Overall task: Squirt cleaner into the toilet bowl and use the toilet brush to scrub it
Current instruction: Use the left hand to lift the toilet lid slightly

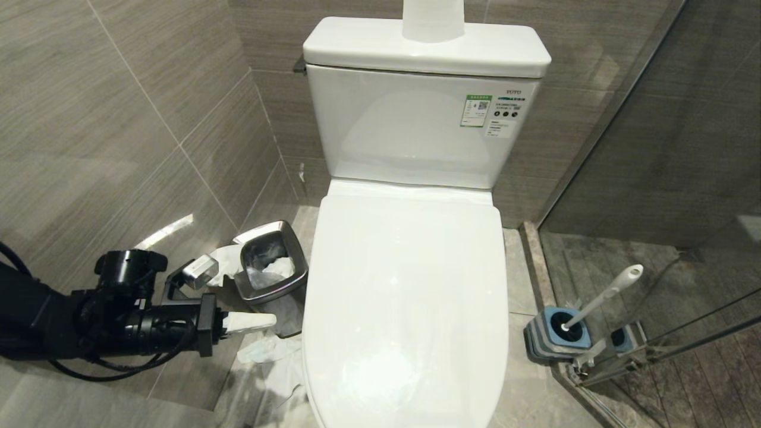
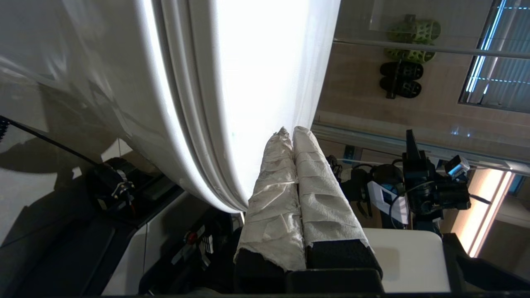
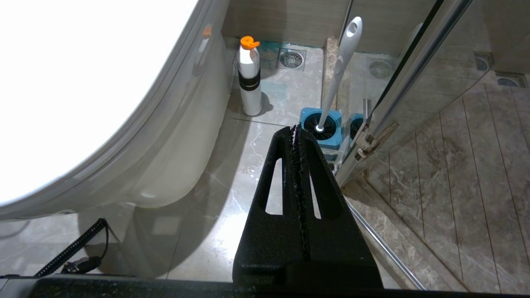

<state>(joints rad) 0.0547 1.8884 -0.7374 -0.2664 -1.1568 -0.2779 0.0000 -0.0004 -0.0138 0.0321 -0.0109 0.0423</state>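
1. While the lid [image 1: 410, 297] covers the toilet bowl [image 1: 333, 380], the left gripper [image 1: 270, 321], closed and empty, points at its left edge.
2. The toilet brush [image 1: 600, 297] stands in its holder [image 1: 550, 336], right of the toilet; the right gripper [image 3: 295, 131] is closed.
3. The brush looks light, stiff and smooth: best gripped mid-handle.

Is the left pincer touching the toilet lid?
Apart. In the head view, the grey trash bin shows between the shut left pincer and the edge of the closed toilet lid.
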